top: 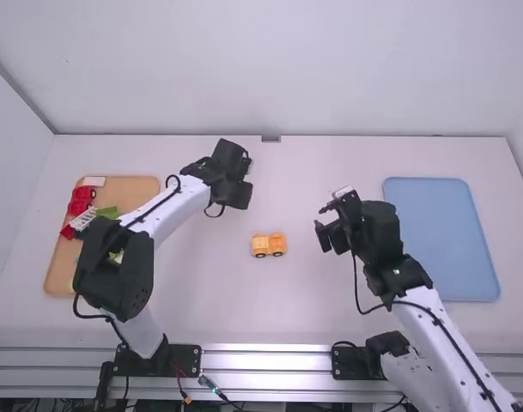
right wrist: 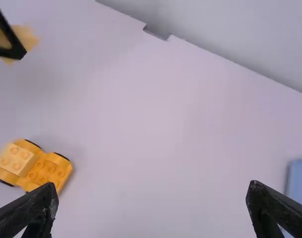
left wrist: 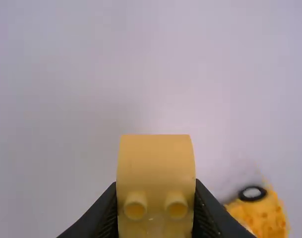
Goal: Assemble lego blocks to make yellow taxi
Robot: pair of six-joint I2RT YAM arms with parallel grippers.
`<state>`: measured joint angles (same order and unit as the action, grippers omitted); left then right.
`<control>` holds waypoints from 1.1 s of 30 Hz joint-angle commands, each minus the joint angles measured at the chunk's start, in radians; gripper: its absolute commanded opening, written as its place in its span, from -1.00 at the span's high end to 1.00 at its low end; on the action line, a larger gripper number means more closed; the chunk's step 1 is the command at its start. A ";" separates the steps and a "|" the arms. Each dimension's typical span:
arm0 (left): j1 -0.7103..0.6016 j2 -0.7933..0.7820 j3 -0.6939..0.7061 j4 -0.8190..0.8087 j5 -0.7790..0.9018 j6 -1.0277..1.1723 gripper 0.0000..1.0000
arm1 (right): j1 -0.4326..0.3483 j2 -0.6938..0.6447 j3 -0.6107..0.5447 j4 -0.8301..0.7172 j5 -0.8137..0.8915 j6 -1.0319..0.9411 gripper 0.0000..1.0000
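Note:
My left gripper is over the table, behind and left of the yellow car base. In the left wrist view the left gripper is shut on a yellow block with two round studs showing; part of the car base lies below it. To the right of the base, my right gripper stands open and holds nothing. In the right wrist view the right gripper is spread wide, and the wheeled base carries a paler yellow studded block on one end.
An orange tray with red, white and green pieces lies at the left, partly beneath the left arm. A blue tray is on the right, beyond the right gripper. The wall stands along the table's far edge.

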<state>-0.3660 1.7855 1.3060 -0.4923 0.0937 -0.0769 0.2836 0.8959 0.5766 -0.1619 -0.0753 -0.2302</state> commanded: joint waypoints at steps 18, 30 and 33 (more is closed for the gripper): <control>-0.377 0.229 0.143 -0.014 0.045 0.488 0.97 | -0.210 -0.639 -0.168 -0.185 -0.089 0.077 -0.98; -0.401 0.364 0.236 -0.052 0.058 0.650 0.97 | -0.235 -0.642 -0.172 -0.182 -0.138 0.069 -0.98; -0.401 0.365 0.228 -0.047 0.060 0.650 0.83 | -0.229 -0.642 -0.172 -0.180 -0.138 0.069 -0.98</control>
<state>-0.7723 2.1403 1.5249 -0.5377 0.1528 0.5507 0.0494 0.2604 0.4164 -0.3466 -0.2043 -0.1638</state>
